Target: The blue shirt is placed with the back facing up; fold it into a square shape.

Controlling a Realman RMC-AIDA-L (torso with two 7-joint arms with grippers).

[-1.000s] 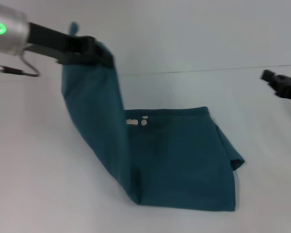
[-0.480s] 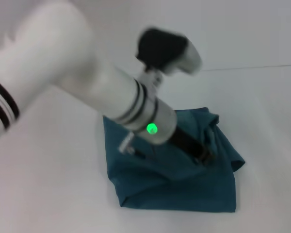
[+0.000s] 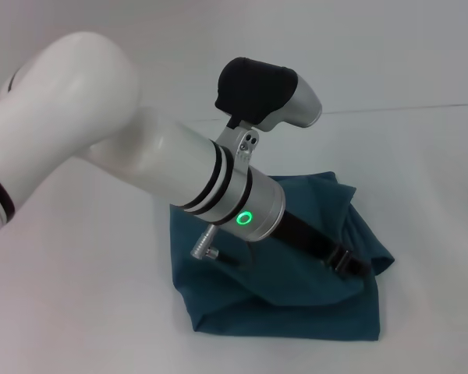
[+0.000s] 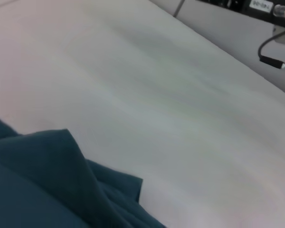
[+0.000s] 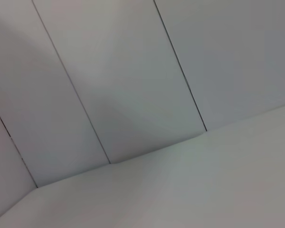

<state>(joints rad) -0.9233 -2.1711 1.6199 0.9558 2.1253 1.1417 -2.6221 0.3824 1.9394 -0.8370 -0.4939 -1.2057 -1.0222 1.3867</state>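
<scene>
Teal cotton all bunched up now: a second ago the blue shirt (image 3: pixel 296 288) was hoisted high on the far left, and now that flap has been carried over to the right and laid on the rest. The left hand (image 3: pixel 349 262) sits low on the cloth by its right edge; can't tell how far open it is, or if it's still pinching fabric. The shirt is a rumpled, roughly square heap on the white bench (image 3: pixel 78 312), near centre. The right hand barely shows at the far right edge.
</scene>
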